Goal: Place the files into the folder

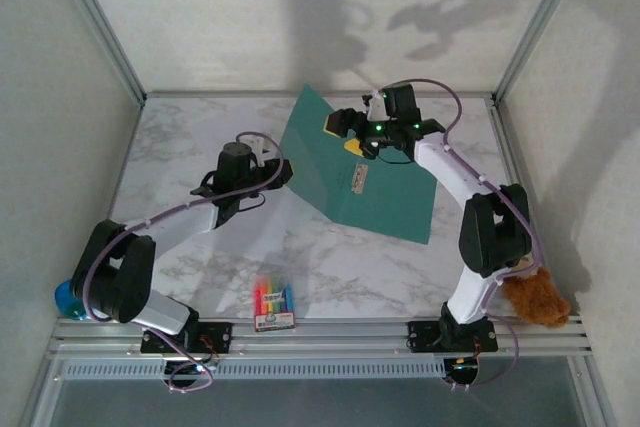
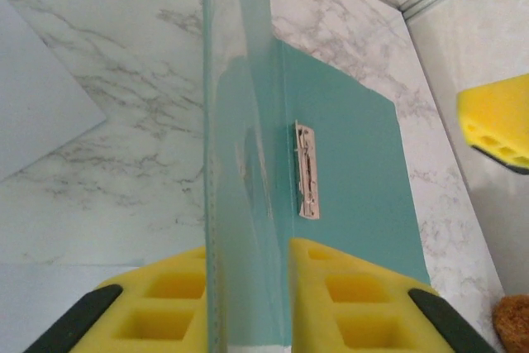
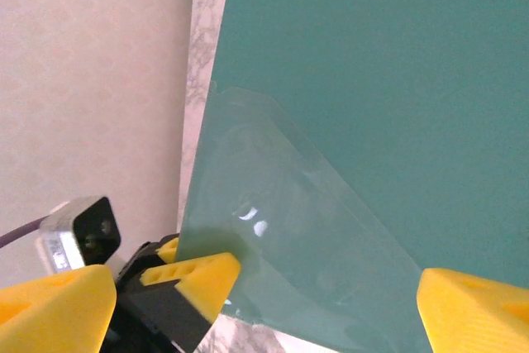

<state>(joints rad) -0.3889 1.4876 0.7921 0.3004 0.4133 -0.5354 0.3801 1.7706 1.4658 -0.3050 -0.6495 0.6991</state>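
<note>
The teal folder (image 1: 390,192) lies open on the marble table, its right panel flat and its left panel lifted up on edge. My left gripper (image 1: 268,175) is shut on that raised panel's lower edge, which stands between the yellow pads (image 2: 355,303) together with a clear inner sleeve. The flat panel (image 2: 355,163) carries a small metal fastener (image 2: 307,169). My right gripper (image 1: 345,135) hovers open over the folder's far part, its fingertips (image 3: 58,303) wide apart beside the raised panel (image 3: 397,64). Pale files (image 2: 37,113) lie flat on the table left of the folder, and one faint sheet (image 1: 262,239) lies near the front.
A small colourful crayon box (image 1: 273,305) sits near the front rail. A brown plush toy (image 1: 535,297) rests by the right arm's base, and a blue object (image 1: 66,299) by the left arm's base. Walls and metal frame posts enclose the table.
</note>
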